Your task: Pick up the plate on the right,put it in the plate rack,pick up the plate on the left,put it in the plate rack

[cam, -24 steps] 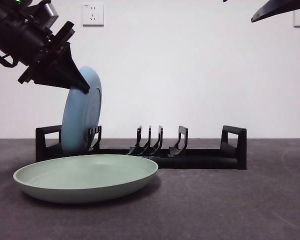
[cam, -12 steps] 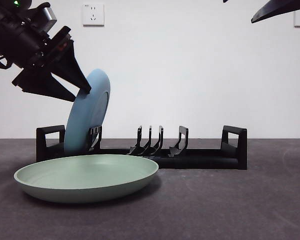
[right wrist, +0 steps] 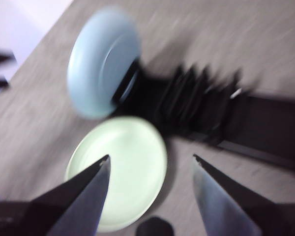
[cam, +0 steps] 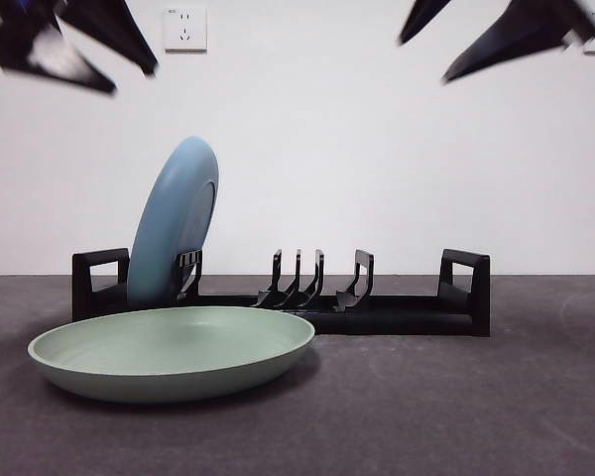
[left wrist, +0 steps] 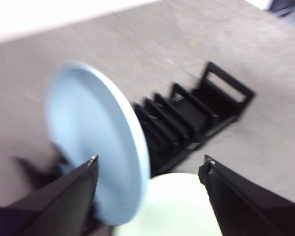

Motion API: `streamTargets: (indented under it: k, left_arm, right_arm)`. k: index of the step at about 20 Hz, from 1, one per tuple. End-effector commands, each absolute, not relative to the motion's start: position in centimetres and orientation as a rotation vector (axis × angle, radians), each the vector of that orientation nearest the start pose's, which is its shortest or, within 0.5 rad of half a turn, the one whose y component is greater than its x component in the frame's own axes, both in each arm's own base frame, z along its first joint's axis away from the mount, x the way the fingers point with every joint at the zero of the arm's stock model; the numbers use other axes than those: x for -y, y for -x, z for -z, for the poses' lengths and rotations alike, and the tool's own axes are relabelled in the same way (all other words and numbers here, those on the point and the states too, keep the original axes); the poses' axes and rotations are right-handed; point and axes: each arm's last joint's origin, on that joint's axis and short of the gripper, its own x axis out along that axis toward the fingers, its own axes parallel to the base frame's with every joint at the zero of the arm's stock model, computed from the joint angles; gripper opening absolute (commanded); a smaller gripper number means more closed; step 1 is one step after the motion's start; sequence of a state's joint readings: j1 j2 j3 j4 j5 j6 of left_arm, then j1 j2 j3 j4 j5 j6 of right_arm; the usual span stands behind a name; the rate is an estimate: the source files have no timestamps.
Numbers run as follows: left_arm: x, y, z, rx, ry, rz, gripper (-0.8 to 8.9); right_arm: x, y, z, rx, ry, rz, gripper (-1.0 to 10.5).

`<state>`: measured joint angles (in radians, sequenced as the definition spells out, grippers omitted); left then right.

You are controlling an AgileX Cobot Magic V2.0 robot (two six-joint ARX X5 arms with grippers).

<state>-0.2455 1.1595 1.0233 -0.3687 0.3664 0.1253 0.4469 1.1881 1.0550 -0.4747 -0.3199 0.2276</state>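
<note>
Our right gripper (right wrist: 147,172) hangs partly open and empty above the flat round pale-green plate (right wrist: 122,169), which lies on the table just in front of the long black plastic plate rack (cam: 397,307). Our left gripper (left wrist: 150,169), also open and empty, is clear of the round pale-blue plate (cam: 174,223) leaning in the rack's end slot.
</note>
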Motion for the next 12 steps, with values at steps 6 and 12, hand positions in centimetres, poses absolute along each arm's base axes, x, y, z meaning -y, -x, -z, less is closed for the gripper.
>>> streamTargets:
  k: [6,12]
  left_arm:
    - [8.7,-15.6,-36.7,-0.236,-0.489,0.584,3.56]
    - [10.3,-12.3,-37.6,-0.145,-0.532,0.636,3.55]
  right_arm:
    - [-15.9,-25.7,-24.6,-1.011,-0.116,-0.692,2.8]
    - [-18.2,-28.0,-19.0,-1.158,-0.176,-0.751,2.8]
